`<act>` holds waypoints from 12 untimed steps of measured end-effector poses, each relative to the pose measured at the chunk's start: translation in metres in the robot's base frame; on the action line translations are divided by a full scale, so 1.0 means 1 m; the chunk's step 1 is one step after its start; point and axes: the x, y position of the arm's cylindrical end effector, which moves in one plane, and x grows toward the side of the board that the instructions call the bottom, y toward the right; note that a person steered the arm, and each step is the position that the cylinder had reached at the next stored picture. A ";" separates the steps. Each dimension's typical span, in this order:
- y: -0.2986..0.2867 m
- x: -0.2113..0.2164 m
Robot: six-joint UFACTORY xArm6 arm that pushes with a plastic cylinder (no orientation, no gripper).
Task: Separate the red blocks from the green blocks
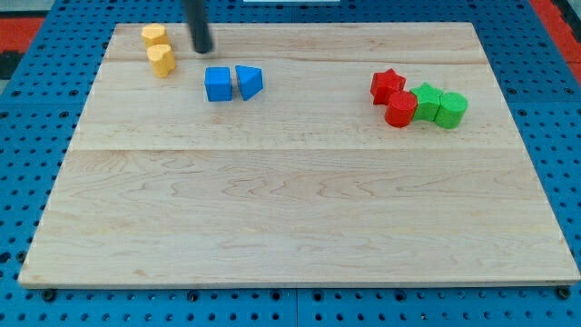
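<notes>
A red star block (pixel 387 84) and a red rounded block (pixel 400 109) sit at the view's right, touching each other. A green star-like block (pixel 426 100) touches the red rounded block on its right side. A green hexagon-like block (pixel 450 109) touches the first green block. My tip (pixel 204 50) is near the view's top left, far from the red and green blocks. It stands between the yellow blocks and the blue blocks, touching none.
Two yellow blocks (pixel 159 49) sit at the top left of the wooden board (pixel 300 218). A blue cube (pixel 218 84) and a blue triangular block (pixel 249 81) lie just below and right of my tip.
</notes>
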 end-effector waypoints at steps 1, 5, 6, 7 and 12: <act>-0.054 0.020; -0.004 0.009; -0.001 0.011; 0.101 -0.012; 0.234 0.093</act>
